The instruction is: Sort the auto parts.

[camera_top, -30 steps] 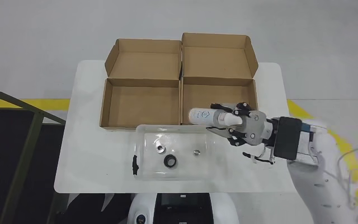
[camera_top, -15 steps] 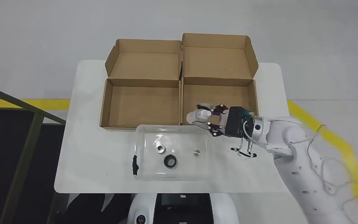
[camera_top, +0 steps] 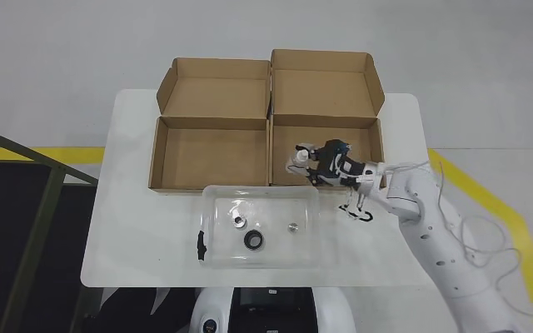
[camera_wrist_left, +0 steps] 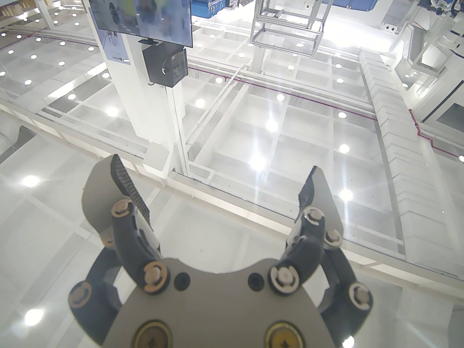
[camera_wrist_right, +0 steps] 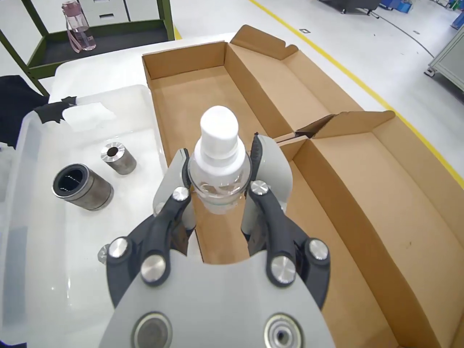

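A clear bottle [camera_top: 297,158] with a white cap [camera_wrist_right: 219,123] is held in my right gripper [camera_top: 311,163], whose fingers [camera_wrist_right: 177,177] are shut on its body. It hangs over the near left corner of the right cardboard box [camera_top: 354,143]. The left cardboard box [camera_top: 212,158] stands beside it. In the clear plastic bin [camera_top: 321,250] lie a dark linear bearing [camera_wrist_right: 81,188], a steel bushing [camera_wrist_right: 117,157] and a small metal part [camera_top: 292,226]. My left gripper [camera_wrist_left: 215,179] is open, holds nothing and points up at a ceiling.
Both boxes have their lids [camera_top: 325,83] folded back toward the table's far edge. A black clip [camera_top: 200,244] sits on the bin's left rim. Bare white table [camera_top: 125,208] lies to the left of the bin.
My right gripper has carried the bottle from over the bin's right end back and left, to a place high over the near left corner of the right box. The parts in the bin have not moved.
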